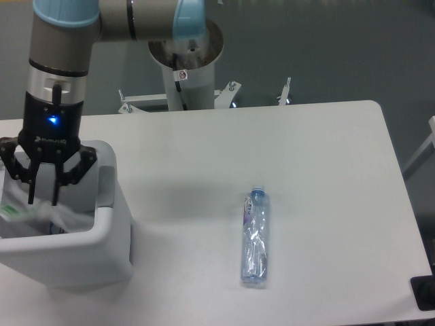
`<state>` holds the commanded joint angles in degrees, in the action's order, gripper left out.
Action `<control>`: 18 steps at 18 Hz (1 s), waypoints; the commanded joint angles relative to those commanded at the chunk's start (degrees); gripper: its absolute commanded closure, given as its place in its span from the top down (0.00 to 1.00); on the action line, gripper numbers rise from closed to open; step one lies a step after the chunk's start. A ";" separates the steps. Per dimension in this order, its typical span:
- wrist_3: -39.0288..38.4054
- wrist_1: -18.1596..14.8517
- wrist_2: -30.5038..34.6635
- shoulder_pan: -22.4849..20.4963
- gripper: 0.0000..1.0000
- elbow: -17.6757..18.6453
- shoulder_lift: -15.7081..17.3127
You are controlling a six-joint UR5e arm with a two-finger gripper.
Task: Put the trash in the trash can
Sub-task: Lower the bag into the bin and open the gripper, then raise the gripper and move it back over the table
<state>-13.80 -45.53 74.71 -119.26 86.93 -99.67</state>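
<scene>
White table (326,156) against grey floor, bottle (255,236) lying flat, open hand (43,201) over bin (88,248) with wrapper (41,216).

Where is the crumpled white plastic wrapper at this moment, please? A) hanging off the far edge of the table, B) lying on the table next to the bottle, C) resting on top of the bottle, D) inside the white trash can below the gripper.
D: the wrapper lies within the walls of the trash can, under the open gripper, while the bottle lies alone on the table.
</scene>
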 joint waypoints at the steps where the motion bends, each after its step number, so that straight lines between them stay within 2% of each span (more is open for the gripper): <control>1: 0.35 -0.09 0.09 -0.70 1.00 -0.70 0.09; 3: 1.75 -0.18 0.09 -3.68 1.00 -1.15 0.87; 6: 9.03 -0.26 0.09 -12.98 1.00 -0.36 2.02; 11: 25.72 -0.35 0.09 -26.70 1.00 -0.01 1.76; 15: 35.22 -0.61 0.09 -34.44 1.00 0.95 1.41; 18: 47.94 -1.32 2.35 -38.32 1.00 4.37 1.32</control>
<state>34.14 -46.84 77.06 -157.58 91.30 -98.35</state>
